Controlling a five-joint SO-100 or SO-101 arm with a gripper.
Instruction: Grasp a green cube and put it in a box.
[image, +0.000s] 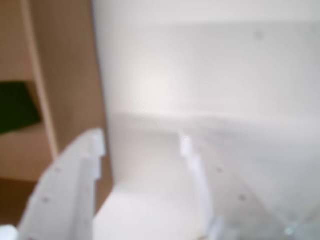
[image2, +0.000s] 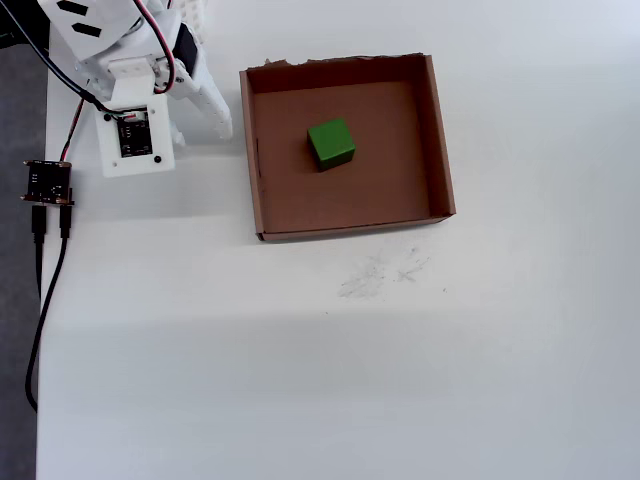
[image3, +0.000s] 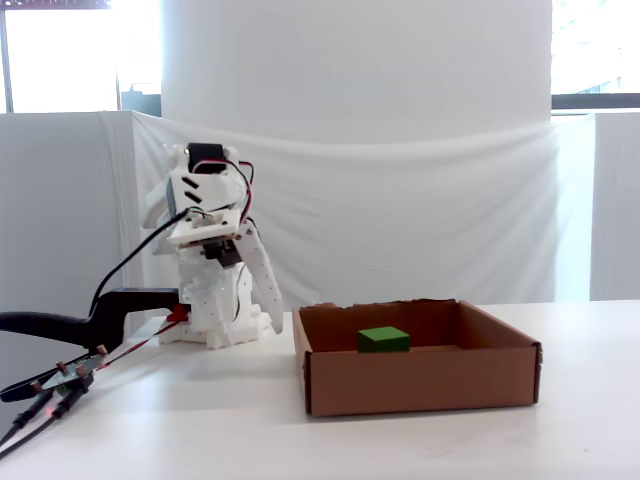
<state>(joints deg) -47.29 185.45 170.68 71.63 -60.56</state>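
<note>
White tabletop (image2: 400, 380) carries everything in the overhead view. The green cube (image2: 331, 143) rests inside the box (image2: 439, 140), slightly toward 12 o'clock of its centre, touching no wall. Toward 9 o'clock, just outside the box's wall, the gripper (image2: 222, 122) points down, jaws apart and empty.
</note>
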